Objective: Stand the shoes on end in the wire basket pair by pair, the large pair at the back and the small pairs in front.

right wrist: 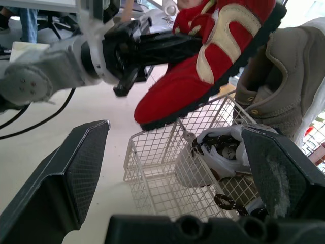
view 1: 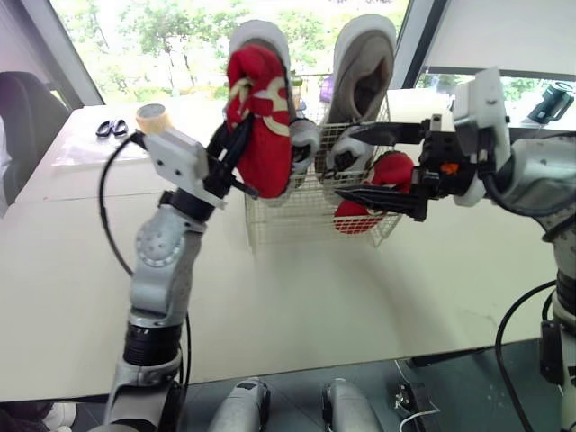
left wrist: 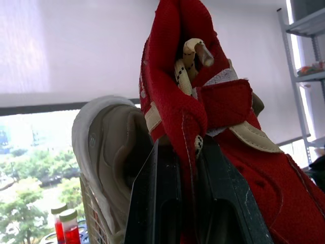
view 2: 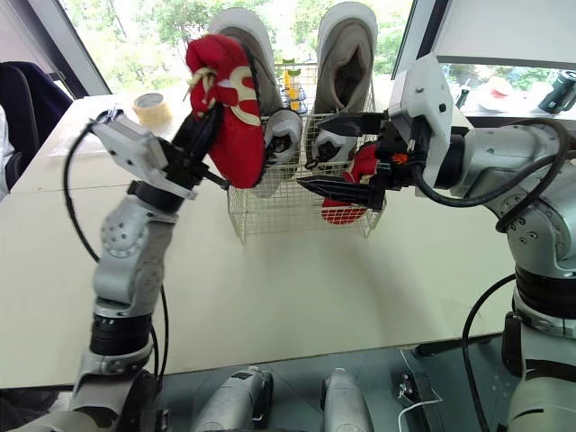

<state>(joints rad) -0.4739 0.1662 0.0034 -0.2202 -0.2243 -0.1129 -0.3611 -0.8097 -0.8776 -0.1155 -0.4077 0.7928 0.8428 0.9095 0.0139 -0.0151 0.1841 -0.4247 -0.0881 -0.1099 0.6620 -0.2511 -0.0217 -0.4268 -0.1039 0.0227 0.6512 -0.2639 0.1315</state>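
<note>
My left gripper (view 1: 236,144) is shut on a small red shoe (view 1: 261,126) with cream straps, held toe-down in the air over the front left of the wire basket (view 1: 270,225). Two large grey shoes (view 1: 360,63) stand on end at the basket's back. Two small white shoes (view 1: 304,139) stand in front of them. A second red shoe (view 1: 382,175) sits in the basket's front right part. My right gripper (view 1: 344,164) is open at the basket's front right, one finger above the other, next to that red shoe. In the right wrist view the held red shoe (right wrist: 203,66) hangs above the basket (right wrist: 152,168).
The basket stands on a pale table (view 1: 297,306) near its far side. Scissors (view 1: 112,128) and a tape roll (view 1: 151,115) lie at the back left. A black chair (view 1: 27,117) stands beyond the table's left end. The table's front edge runs near my arms.
</note>
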